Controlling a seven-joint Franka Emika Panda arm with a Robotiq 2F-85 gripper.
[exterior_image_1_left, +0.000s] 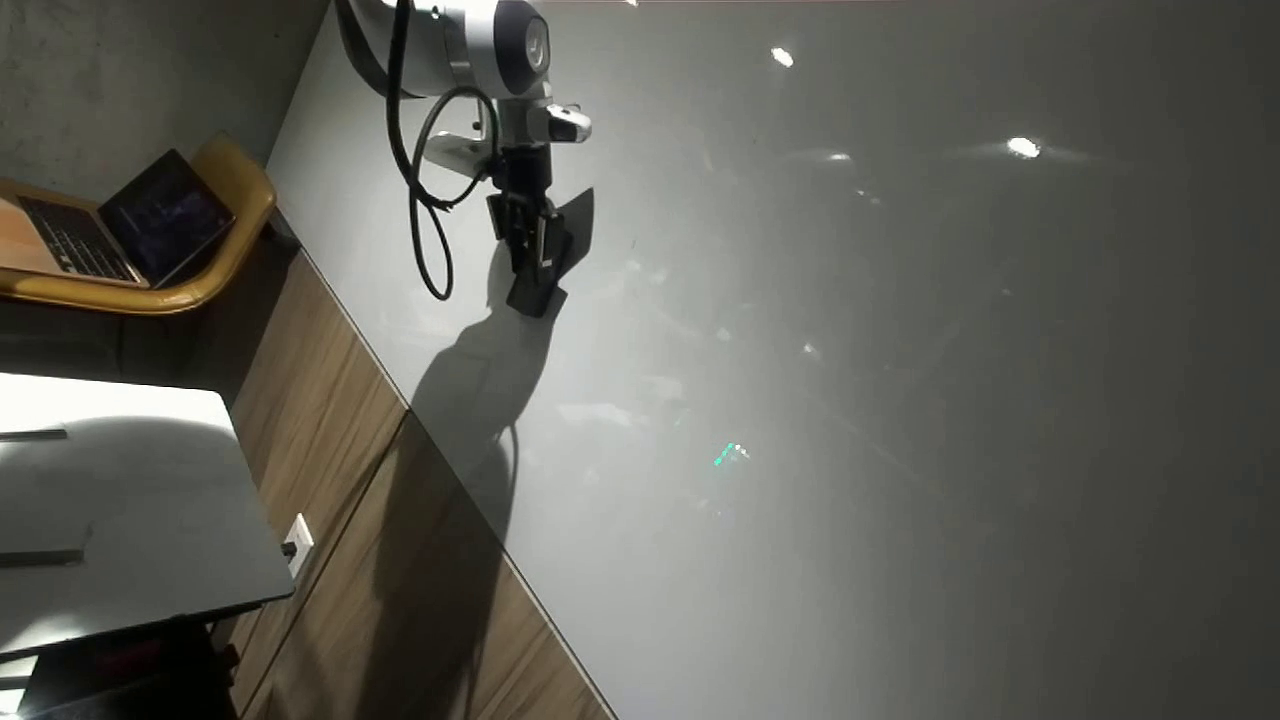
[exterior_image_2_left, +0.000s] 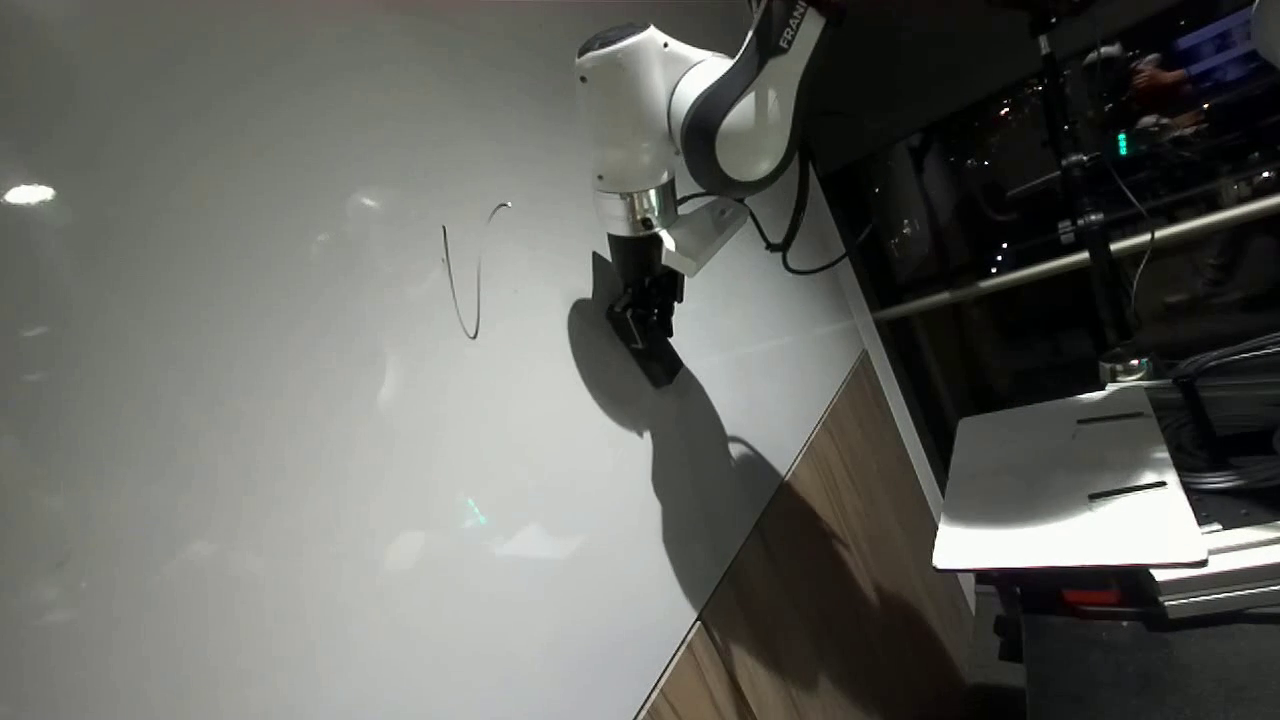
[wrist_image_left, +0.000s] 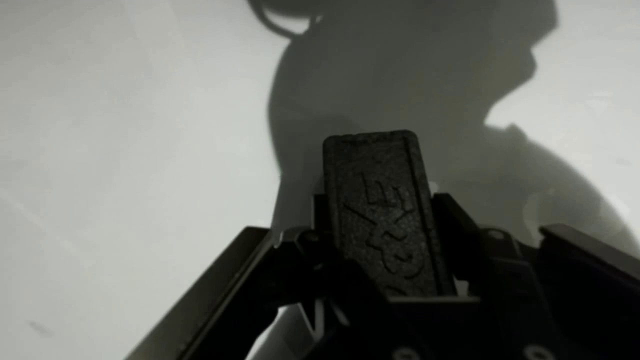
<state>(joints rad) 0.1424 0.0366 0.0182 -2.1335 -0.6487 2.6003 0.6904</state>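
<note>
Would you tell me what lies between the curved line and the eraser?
In an exterior view, whiteboard and a shadow lie between the line and the eraser.

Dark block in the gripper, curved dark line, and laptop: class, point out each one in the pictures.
Dark block (wrist_image_left: 384, 215), in the wrist view: middle of its marked face.
Curved dark line (exterior_image_2_left: 473, 337), in an exterior view: its lower bend.
Laptop (exterior_image_1_left: 88, 240), in an exterior view: its keyboard.

Dark oblong block (wrist_image_left: 384, 212) with squiggly markings, snug in the hand (wrist_image_left: 384, 220), close to the glossy board (exterior_image_1_left: 900, 400).

"FRAN" (exterior_image_2_left: 793, 24) on robot arm (exterior_image_2_left: 650, 115), unclear lettering (wrist_image_left: 395, 237) on dark block (wrist_image_left: 385, 215)
</note>
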